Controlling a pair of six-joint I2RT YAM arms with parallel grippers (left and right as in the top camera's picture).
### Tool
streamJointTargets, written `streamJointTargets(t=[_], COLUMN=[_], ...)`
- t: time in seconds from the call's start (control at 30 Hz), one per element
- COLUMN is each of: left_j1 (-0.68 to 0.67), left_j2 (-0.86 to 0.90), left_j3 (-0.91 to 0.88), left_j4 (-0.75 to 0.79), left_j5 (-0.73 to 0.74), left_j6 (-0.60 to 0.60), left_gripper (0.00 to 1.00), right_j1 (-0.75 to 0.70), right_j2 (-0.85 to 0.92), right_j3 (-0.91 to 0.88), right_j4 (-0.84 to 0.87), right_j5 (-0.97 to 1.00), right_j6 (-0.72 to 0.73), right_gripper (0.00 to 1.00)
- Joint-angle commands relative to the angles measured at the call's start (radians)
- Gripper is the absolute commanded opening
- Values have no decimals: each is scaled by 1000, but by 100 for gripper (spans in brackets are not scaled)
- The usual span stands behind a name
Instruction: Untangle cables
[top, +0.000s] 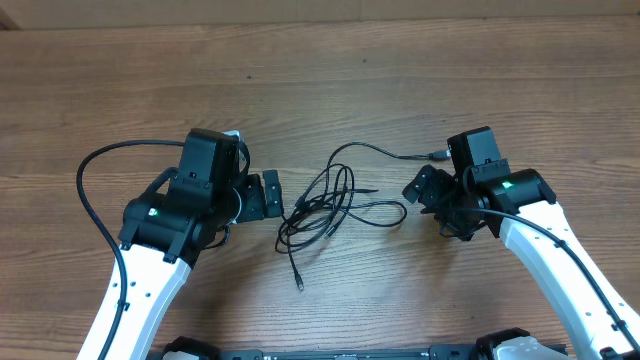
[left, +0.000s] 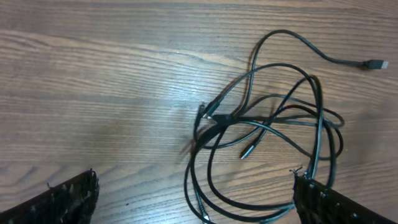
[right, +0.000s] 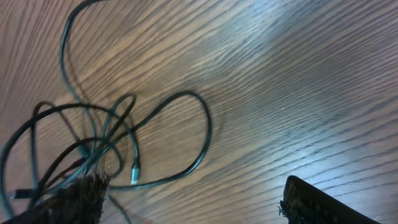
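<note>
Wood-grain table (top: 330, 80) carries the cables (top: 330, 200), loosely tangled at its middle. Overhead, the left gripper (top: 268, 195) sits just left of the cables and the right gripper (top: 425, 188) near their right; jaw gaps are hard to judge.

Left wrist: the left gripper (left: 194, 180) is spread wide and empty, with the cables' (left: 261, 124) lower loops cut off.

Right wrist: the right gripper (right: 189, 190) also gapes; the blurred cables (right: 93, 146) vanish behind one finger (right: 74, 202), contact unclear.

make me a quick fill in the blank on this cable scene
The tangled thin black cables lie ___ the two tools. The left tool is ___, not shut, and holds nothing. The right tool is also ___. The brown grained table is made of ___.
Missing words: between, open, open, wood.
</note>
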Motion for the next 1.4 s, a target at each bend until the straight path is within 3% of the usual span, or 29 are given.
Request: streamJointTargets(t=[0.0,0.13,0.4,0.83,1.03,1.17,1.27,1.37], left_j1=[-1,-1,-1,-1,-1,-1,-1,-1], left_j2=[25,42,45,45,45,45,45,45], left_j3=[10,10,10,10,10,10,10,10], left_j4=[-2,-2,-2,-2,-2,-2,-2,-2], left_j5=[-28,-41,-40,-40,-40,-40,-40,-40], left_j6=[-23,-23,-23,-23,-23,-23,-23,-23], left_gripper=[100,99,99,100,100,100,99,100], right_j1=[-6,23,166,403,464,464,464,464], right_j2=[1,1,1,1,24,73,129,192], right_j3=[-6,-6,-6,-6,-14,-26,-26,-26], right_j4=[8,50,53,56,65,127,206,300], right_j5=[-201,-462,-544,-87,319,354,327,301], right_j6=[-13,-90,-38,245,228,148,124,60], right_gripper=[91,82,75,74,74,68,57,55])
